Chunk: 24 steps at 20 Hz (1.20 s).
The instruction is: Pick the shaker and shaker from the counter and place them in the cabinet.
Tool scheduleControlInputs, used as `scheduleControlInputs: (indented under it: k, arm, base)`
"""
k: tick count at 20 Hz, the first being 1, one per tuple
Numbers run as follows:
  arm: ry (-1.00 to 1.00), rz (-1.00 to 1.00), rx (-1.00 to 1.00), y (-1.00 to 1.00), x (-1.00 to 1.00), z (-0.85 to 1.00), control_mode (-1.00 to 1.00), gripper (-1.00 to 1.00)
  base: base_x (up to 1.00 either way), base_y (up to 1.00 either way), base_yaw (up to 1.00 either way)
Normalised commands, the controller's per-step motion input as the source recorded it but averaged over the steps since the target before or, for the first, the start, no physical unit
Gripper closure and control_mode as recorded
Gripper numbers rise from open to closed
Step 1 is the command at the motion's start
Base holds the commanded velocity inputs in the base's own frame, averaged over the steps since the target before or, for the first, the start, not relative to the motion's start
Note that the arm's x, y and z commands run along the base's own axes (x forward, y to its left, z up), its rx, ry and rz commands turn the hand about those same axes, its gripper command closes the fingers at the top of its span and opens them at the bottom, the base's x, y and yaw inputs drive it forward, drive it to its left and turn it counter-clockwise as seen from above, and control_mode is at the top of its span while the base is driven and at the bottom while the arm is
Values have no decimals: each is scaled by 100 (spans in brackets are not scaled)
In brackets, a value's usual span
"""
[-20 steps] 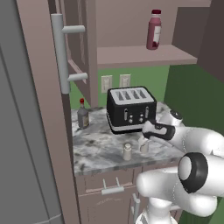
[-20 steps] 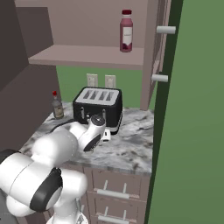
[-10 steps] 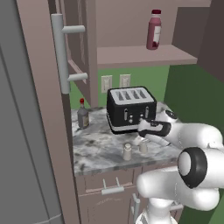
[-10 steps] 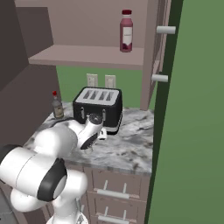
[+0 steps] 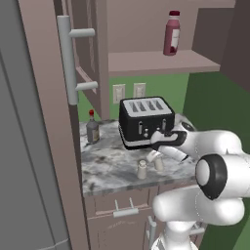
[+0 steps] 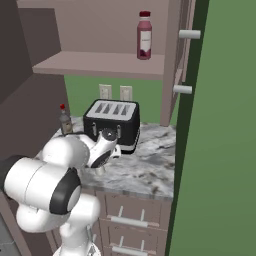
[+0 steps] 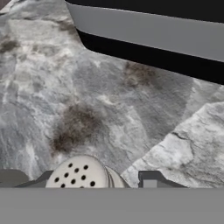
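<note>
Hand view puts the perforated cap of one shaker (image 7: 78, 173) right between my fingers (image 7: 94, 179), which have narrowed around it since a second ago; I can't tell whether the pads are pressing on it yet. In the left base view that shaker (image 5: 158, 161) stands on the marble countertop (image 5: 107, 171) under the hand, with its twin (image 5: 142, 169) just beside it. I judge the first pick is about to be secured. The toaster (image 5: 145, 120) sits close behind. The cabinet (image 5: 161, 62) shelf above holds a maroon bottle (image 5: 172, 33); I can read no label or writing anywhere.
</note>
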Motion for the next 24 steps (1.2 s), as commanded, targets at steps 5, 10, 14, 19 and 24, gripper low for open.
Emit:
scheduleControlInputs:
  k: [5, 10, 14, 19, 24]
  arm:
    - [-2, 5, 0, 0, -6, -3, -100, 100]
    - [-7, 4, 0, 13, -25, 38, -100, 100]
    - [-12, 1, 0, 24, -40, 65, -100, 100]
    - [-10, 0, 0, 26, -43, 84, -100, 100]
    - [-8, 0, 0, 15, -42, 92, -100, 100]
  base:
    - [0, 0, 0]
    - [0, 0, 0]
    - [0, 0, 0]
    - [0, 0, 0]
    - [0, 0, 0]
